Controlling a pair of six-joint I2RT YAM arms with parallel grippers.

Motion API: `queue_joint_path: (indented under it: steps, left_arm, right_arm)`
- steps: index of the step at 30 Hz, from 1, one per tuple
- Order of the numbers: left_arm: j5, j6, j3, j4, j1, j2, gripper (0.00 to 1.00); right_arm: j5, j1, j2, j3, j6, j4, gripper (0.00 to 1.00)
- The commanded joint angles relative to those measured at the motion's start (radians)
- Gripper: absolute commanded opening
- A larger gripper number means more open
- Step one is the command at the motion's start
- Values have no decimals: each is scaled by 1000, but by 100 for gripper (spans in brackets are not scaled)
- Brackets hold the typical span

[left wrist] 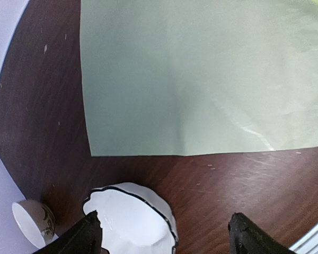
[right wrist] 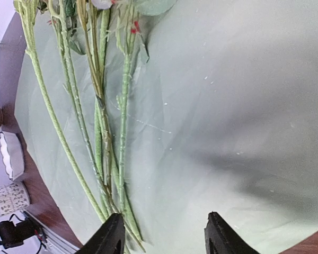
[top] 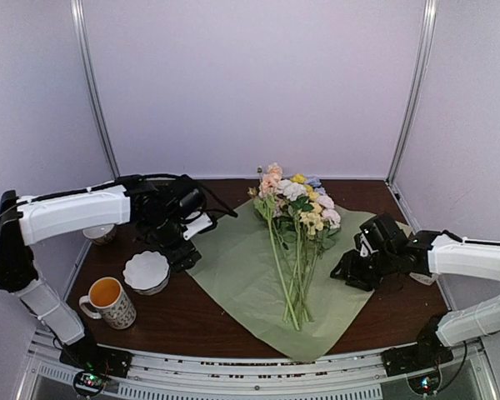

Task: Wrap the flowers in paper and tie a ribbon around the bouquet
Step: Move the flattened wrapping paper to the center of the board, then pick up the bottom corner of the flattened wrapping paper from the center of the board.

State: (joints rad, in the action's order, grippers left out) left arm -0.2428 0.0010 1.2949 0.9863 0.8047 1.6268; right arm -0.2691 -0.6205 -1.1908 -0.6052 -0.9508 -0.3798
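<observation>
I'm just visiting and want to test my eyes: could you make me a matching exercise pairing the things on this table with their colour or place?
1 flowers
2 paper
3 bowl
4 mug

a orange inside
b green, spread flat
c white, left of the paper
d lying on the paper

Pairs: 1-d, 2-b, 3-c, 4-a

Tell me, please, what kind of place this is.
Probably a robot test booth: plain pale walls enclose a small dark table, with the left arm and right arm mounted on a metal rail.
</observation>
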Motion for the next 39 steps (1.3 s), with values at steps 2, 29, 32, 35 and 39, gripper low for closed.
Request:
queue_joint_path:
  steps: [2,29,32,35,39]
  left_arm:
    - [112,116,-81,-220,236,-216,85]
    - [-118,466,68,-419,807,329,69]
    - [-99,495,65,-428,807,340,73]
    - [-118,550,59,-464,806,350,76]
    - [-142,600,80,-469,781,386,74]
  right_arm:
    - [237,-4,143,-90,100,-373,59]
    - [84,-401,-28,-75,90,-138,58]
    - [83,-402,-44,-92,107,-118,58]
    - [92,-395,-58,-127,130,-119,58]
    - [96,-378,-78,-158,146,-132,58]
